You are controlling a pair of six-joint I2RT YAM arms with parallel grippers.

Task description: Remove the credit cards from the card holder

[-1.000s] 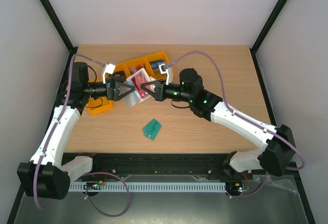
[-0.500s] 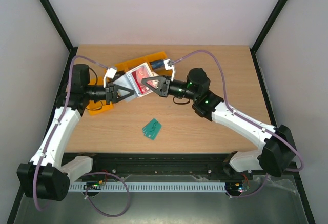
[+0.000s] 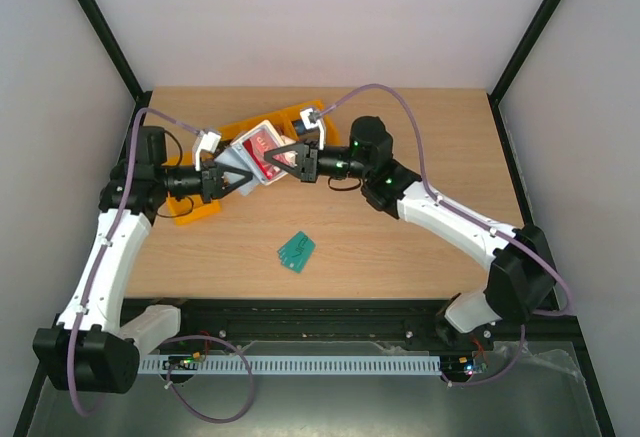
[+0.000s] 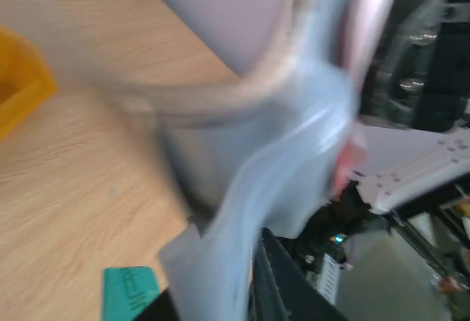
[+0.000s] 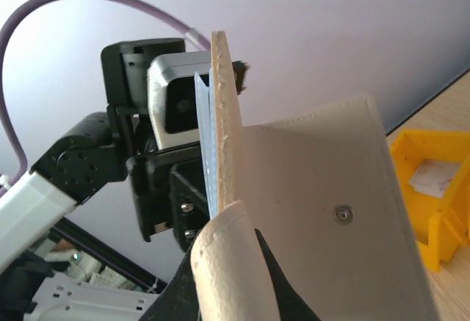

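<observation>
Held up over the yellow bins (image 3: 195, 211), clear of the tabletop (image 3: 400, 247), the wallet (image 3: 246, 155) sits between both hands. The left hand (image 3: 238, 173) is clamped on its lower edge and the right hand (image 3: 275, 162) on its beige flap. A red card (image 3: 263, 143) shows inside.

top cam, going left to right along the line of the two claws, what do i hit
left claw → card holder, gripped from both sides → right claw. The green card and yellow bins overlap these sideways, so they are left out.
</observation>
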